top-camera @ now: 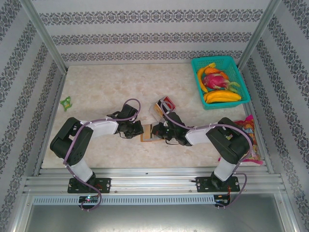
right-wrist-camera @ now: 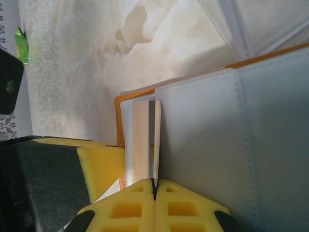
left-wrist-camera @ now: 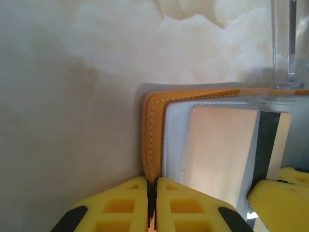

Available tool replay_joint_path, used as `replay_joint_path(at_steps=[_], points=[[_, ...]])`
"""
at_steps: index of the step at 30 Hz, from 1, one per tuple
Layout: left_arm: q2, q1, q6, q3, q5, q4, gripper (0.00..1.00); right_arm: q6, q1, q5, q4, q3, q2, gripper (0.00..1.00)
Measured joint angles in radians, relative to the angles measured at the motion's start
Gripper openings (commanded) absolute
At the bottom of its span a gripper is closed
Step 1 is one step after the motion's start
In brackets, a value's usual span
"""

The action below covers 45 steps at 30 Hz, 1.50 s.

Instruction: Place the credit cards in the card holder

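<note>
At the far left of the table a small green object (top-camera: 66,102) lies well apart from the work. Next comes the left gripper (left-wrist-camera: 152,189), which is seen clenched. Its yellow fingers (left-wrist-camera: 120,205) are drawn almost together, and the stitched orange edge of the card holder (left-wrist-camera: 153,125) is pinched between them. The holder is thus steadied, opened out near the middle of the table between the two arms.

Against the holder's grey lining a pale card (left-wrist-camera: 219,150) (a dark stripe is carried along one side) appears to be tucked partway into an inner pocket. How deep it sits cannot be told. The end nearer the grippers is left standing out.

To the right, the right gripper (right-wrist-camera: 154,187) is closed tight on that protruding end, and the card's thin edge is nipped between its fingers (right-wrist-camera: 193,210).

The step in hand is judged to be the insertion of this card, and it is judged unfinished. The next move calls for the card to be let go by the right gripper. The holder must be braced against sliding.

Further right, a red card (top-camera: 168,103) is seen at a clear box (top-camera: 159,108), so more of the task appears to remain.
</note>
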Motion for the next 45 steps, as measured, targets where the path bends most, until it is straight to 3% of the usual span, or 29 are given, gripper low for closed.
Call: replay_joint_path(at_steps=[7,10,14,21,27,32,35,39,45], points=[[-0.006,0.000,-0.001,0.000,-0.007,-0.003,0.05,-0.028,0.000,0.019,-0.126,0.034,-0.018,0.23],[-0.006,0.000,-0.001,0.000,-0.006,-0.003,0.02,-0.056,0.000,0.029,-0.206,0.062,-0.035,0.22],[-0.006,0.000,-0.001,0.000,-0.006,-0.003,0.01,-0.072,0.000,0.034,-0.261,0.078,-0.035,0.07],[-0.006,0.000,-0.001,-0.002,-0.006,-0.003,0.02,-0.092,0.000,-0.001,-0.278,0.131,0.011,0.11],[-0.022,-0.002,-0.002,-0.003,-0.028,-0.016,0.16,-0.138,-0.011,-0.004,-0.354,0.147,-0.021,0.31],[-0.076,-0.003,0.001,0.003,-0.102,-0.090,0.46,-0.295,-0.077,0.062,-0.624,0.247,-0.181,0.41],[-0.098,-0.004,0.011,0.055,-0.132,-0.140,0.56,-0.425,-0.140,0.140,-0.758,0.384,-0.235,0.44],[-0.084,0.008,0.026,0.180,-0.134,-0.155,0.60,-0.595,-0.212,0.256,-0.892,0.564,-0.208,0.46],[0.057,0.036,0.025,0.380,-0.073,-0.140,0.64,-0.780,-0.246,0.338,-1.026,0.773,-0.029,0.46]])
